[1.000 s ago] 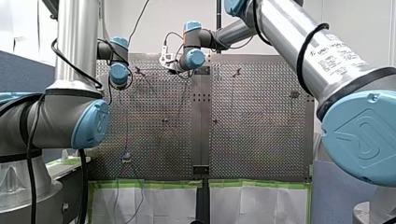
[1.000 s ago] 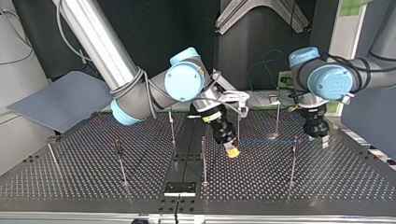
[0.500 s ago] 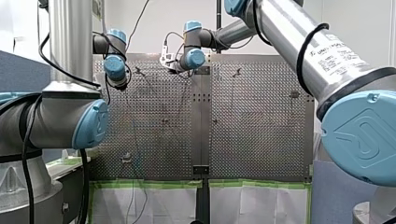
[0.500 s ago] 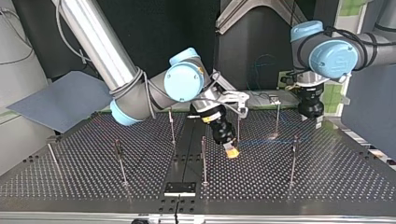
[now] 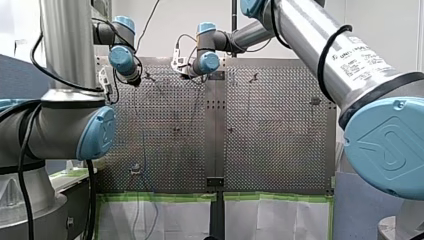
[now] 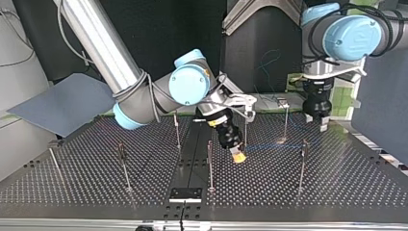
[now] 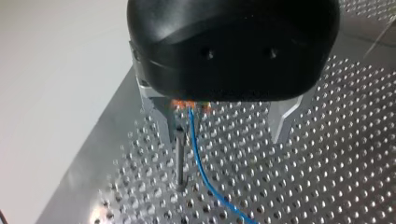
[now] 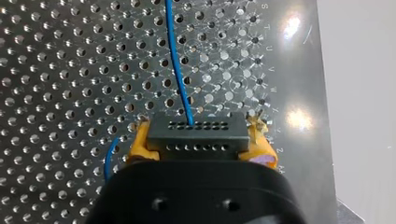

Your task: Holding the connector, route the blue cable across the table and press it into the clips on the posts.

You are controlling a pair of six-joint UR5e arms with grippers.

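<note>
Two arms: silver-tube arms with pale blue joint caps. The right arm (image 6: 139,91) enters at the top view's left, the left arm (image 6: 353,36) at its right.
Table: dull metal perforated table (image 6: 337,187) with a dark strip down its middle.
Left gripper: black left gripper (image 7: 219,126) with bare metal fingers (image 7: 282,119), spread wide. It hangs above the table's far edge at the top view's right.
Right gripper: black right gripper (image 8: 201,140) with yellow pads (image 8: 139,142), clamped on the connector from both ends. It sits low over the table near the top view's middle.
Posts: thin upright metal posts (image 6: 210,166) stand spaced over the table. One post (image 7: 180,158) stands under the left gripper, beside one finger.
Connector: dark grey rectangular connector (image 8: 198,133) with two rows of small holes, held between the yellow pads just above the table.
Cable: thin blue cable (image 8: 177,60) leaves the connector's holes and runs ahead over the table. In the left wrist view it climbs just beside the post to an orange spot under the gripper body. Can't tell whether anything pinches it there.
</note>
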